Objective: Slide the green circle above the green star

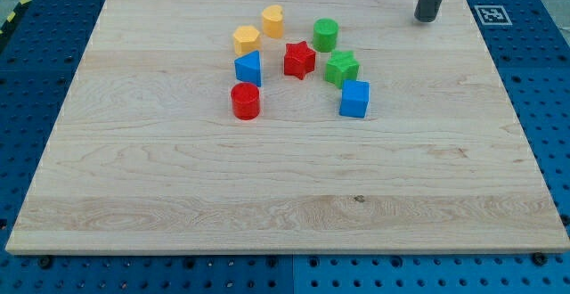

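Note:
The green circle (325,34) stands on the wooden board (285,187) toward the view's top, just above and slightly left of the green star (341,67). The two green blocks are close but apart. My tip (427,18) is at the view's top right, well to the right of the green circle and touching no block.
A red star (299,59) lies left of the green star. A blue cube (354,99) sits below the green star. A yellow heart-like block (272,20), a yellow hexagon (247,39), a blue triangle (248,68) and a red circle (245,101) stand to the left. A marker tag (489,13) is at the board's top right corner.

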Robot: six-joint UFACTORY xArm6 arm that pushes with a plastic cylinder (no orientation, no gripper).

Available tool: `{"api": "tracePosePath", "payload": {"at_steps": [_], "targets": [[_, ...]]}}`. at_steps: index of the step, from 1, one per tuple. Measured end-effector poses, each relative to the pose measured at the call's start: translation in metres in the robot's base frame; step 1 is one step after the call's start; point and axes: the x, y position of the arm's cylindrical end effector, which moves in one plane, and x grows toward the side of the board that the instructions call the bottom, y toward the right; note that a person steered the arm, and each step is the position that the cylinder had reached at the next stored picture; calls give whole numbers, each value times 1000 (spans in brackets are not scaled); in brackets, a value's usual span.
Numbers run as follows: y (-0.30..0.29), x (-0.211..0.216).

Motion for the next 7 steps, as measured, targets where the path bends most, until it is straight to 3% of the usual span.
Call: {"api": "tracePosePath", "payload": {"at_steps": [5,7], "targets": [[0,1],[-102,-5]]}}
